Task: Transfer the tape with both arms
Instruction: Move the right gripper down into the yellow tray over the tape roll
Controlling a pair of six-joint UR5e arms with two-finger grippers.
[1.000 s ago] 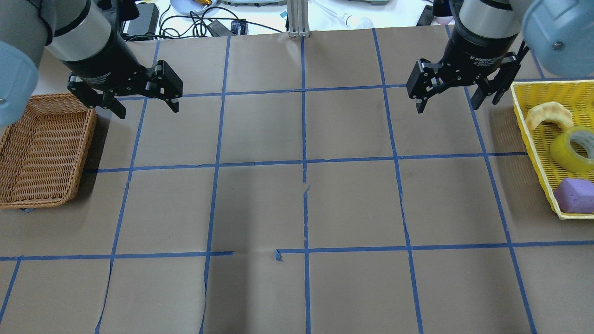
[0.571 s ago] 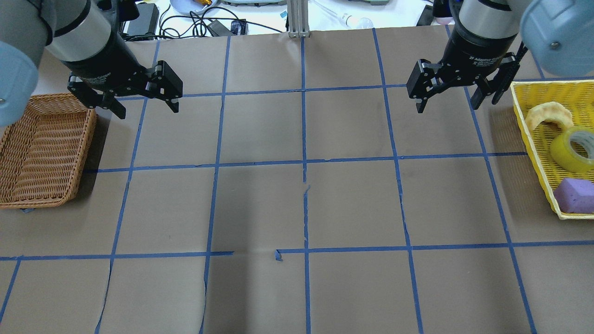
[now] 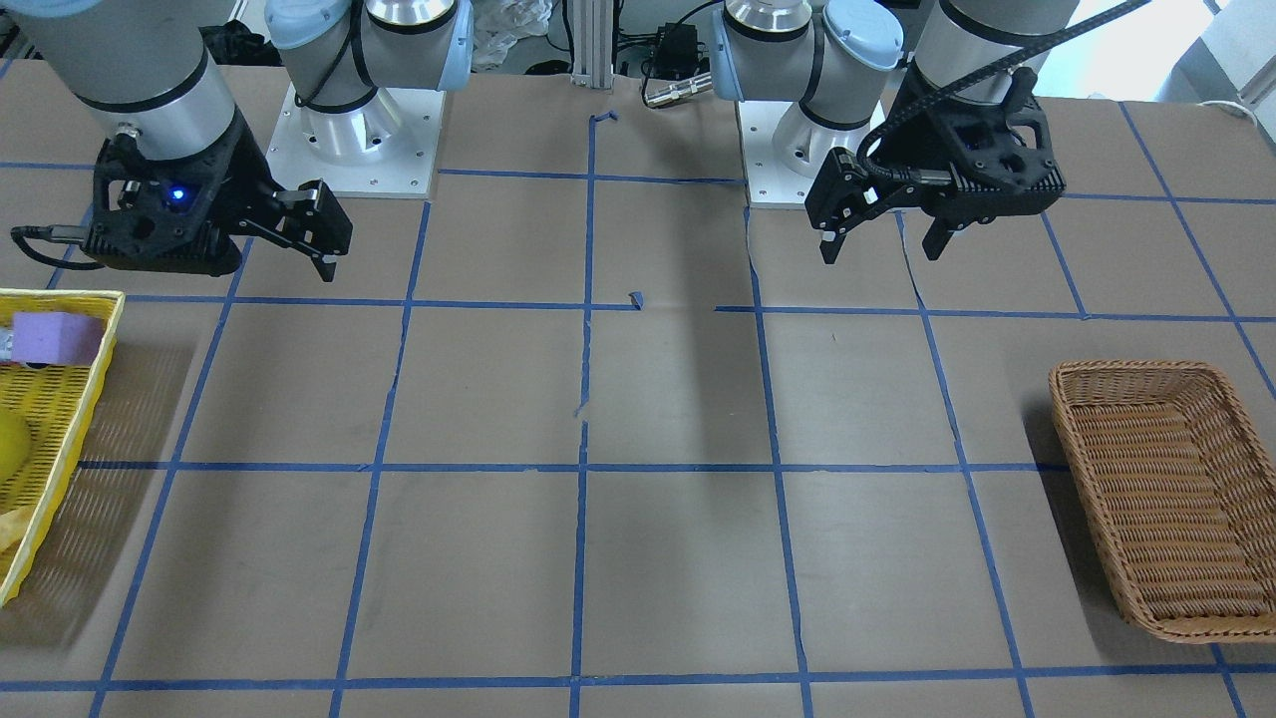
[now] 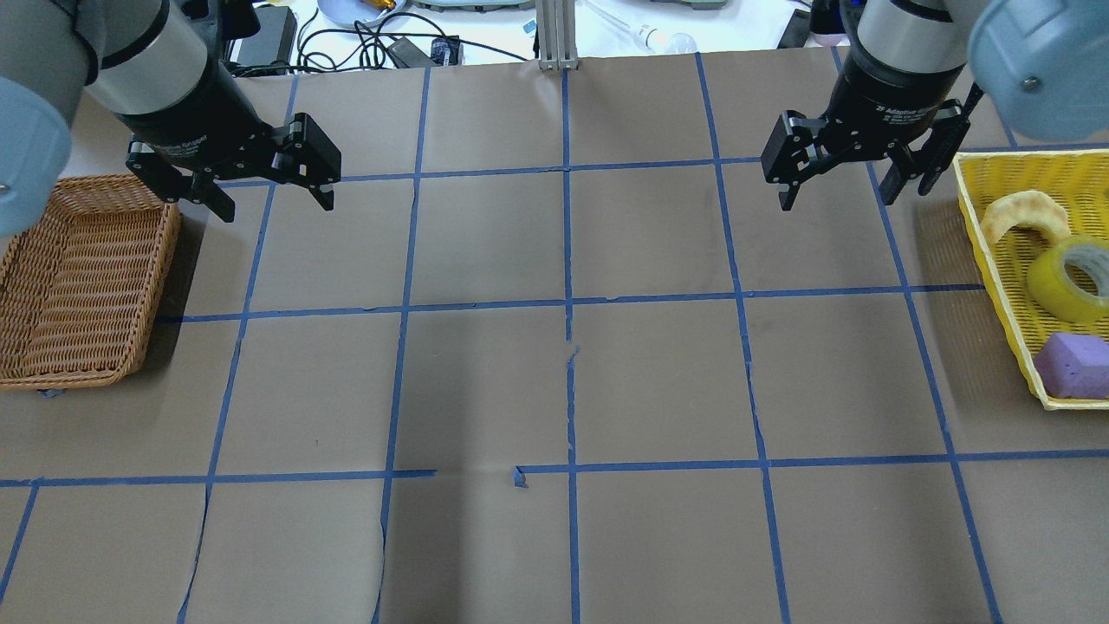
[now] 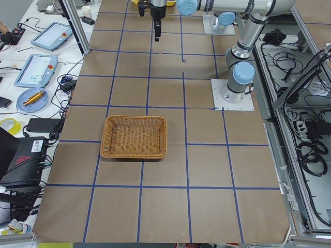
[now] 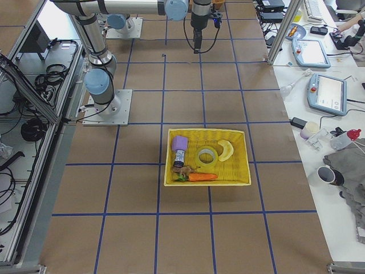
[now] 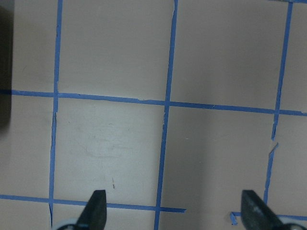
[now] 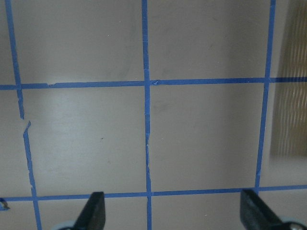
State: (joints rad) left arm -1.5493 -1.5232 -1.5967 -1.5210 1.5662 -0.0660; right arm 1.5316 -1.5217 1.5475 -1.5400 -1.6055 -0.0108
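Currently both grippers hang above the table (image 4: pixel 563 381), holding nothing. Left gripper (image 4: pixel 277 206): jaws spread wide, on the wicker basket's (image 4: pixel 167 238) side of the table, not touching it. Right gripper (image 4: pixel 836 201): jaws spread wide, on the yellow basket's (image 4: pixel 996 251) side, clear of its contents. Tape (image 4: pixel 1070 277) lies inside the yellow basket, between a pale curved piece (image 4: pixel 1022 212) and a purple block (image 4: pixel 1074 364). Whether it touches either neighbour cannot be told. The two baskets sit at opposite ends of the table, well apart.
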